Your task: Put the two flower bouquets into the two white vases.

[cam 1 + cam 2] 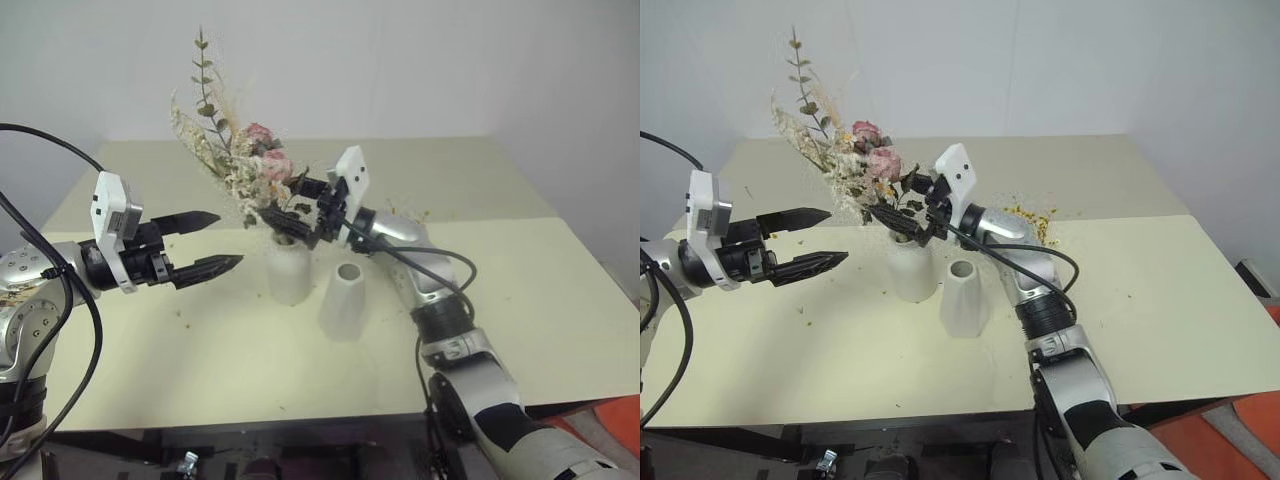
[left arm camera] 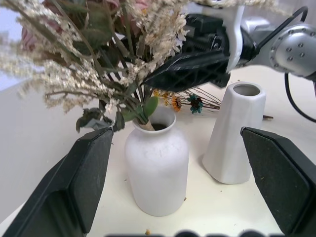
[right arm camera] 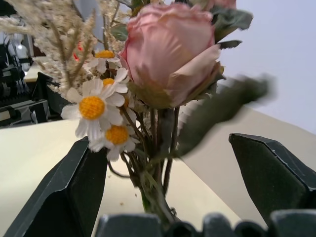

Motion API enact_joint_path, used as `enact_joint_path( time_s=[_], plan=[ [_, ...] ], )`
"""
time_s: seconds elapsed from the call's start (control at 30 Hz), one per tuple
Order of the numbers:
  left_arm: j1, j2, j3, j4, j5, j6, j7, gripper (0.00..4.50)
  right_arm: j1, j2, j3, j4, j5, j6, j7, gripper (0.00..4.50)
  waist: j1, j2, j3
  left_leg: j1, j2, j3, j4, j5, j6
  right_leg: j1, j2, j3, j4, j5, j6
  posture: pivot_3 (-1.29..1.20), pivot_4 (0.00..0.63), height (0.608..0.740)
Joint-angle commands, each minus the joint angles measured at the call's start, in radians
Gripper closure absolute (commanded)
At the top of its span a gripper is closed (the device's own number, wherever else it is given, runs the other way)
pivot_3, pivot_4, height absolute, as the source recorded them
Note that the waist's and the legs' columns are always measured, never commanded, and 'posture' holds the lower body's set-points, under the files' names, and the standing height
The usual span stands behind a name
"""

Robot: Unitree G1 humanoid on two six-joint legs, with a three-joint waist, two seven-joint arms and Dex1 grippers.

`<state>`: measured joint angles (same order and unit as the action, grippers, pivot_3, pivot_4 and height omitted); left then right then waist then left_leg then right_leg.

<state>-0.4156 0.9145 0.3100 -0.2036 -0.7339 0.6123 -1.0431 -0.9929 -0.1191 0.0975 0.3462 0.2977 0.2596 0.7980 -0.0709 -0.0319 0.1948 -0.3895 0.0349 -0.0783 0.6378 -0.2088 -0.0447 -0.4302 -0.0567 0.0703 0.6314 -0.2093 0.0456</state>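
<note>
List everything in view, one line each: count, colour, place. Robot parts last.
Rose bouquet: one, pink, cream and green, stems in the bottle vase, leaning toward the robot's left.
Bottle vase: one, white, table centre.
Cone vase: one, white, empty, just right of the bottle vase.
Yellow bouquet: one, yellow-orange, lying on the table behind the vases.
Table: one, pale yellow, scattered with flower crumbs.
Left gripper: one, black jaws open, left of the bottle vase, holding nothing.
Right gripper: one, black jaws open around the rose bouquet's stems above the bottle vase.
</note>
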Motion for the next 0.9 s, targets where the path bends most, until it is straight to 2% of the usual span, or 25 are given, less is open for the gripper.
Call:
enact_joint_path(
  time_s=[0.03,0.3,0.43,0.9],
  plan=[
    [-0.025,-0.001,-0.001,-0.004,0.0,-0.021,-0.012,0.0,-0.017,-0.031,-0.018,-0.091,0.021,0.034,0.011,0.05,0.0,0.0,0.0,0.0,0.0,0.0,0.0,0.0,0.0,0.0,0.0,0.0,0.0,0.0,0.0,0.0,0.15,0.74],
    [-0.053,-0.002,-0.033,0.0,-0.007,-0.02,-0.055,0.0,0.06,-0.199,-0.031,-0.319,0.037,0.201,0.031,0.05,0.003,0.0,0.0,-0.001,0.0,0.0,0.0,0.0,0.0,0.0,0.0,0.0,-0.001,0.0,0.0,0.0,0.15,0.74],
    [-0.08,0.011,-0.052,0.013,-0.005,-0.02,-0.099,0.0,0.112,-0.279,-0.068,-0.442,0.096,0.288,0.046,0.05,0.004,0.0,0.0,-0.001,-0.001,0.0,0.0,0.0,0.0,0.0,-0.001,0.0,-0.001,0.0,0.0,0.0,0.15,0.74],
    [-0.207,0.05,-0.142,0.051,-0.034,0.028,-0.3,0.0,0.386,-0.608,-0.268,-0.701,0.261,0.56,0.037,0.05,0.005,0.0,0.0,-0.002,-0.001,0.001,0.0,0.0,0.0,0.0,-0.001,0.0,-0.002,0.0,0.0,0.0,0.15,0.74]
  ],
)
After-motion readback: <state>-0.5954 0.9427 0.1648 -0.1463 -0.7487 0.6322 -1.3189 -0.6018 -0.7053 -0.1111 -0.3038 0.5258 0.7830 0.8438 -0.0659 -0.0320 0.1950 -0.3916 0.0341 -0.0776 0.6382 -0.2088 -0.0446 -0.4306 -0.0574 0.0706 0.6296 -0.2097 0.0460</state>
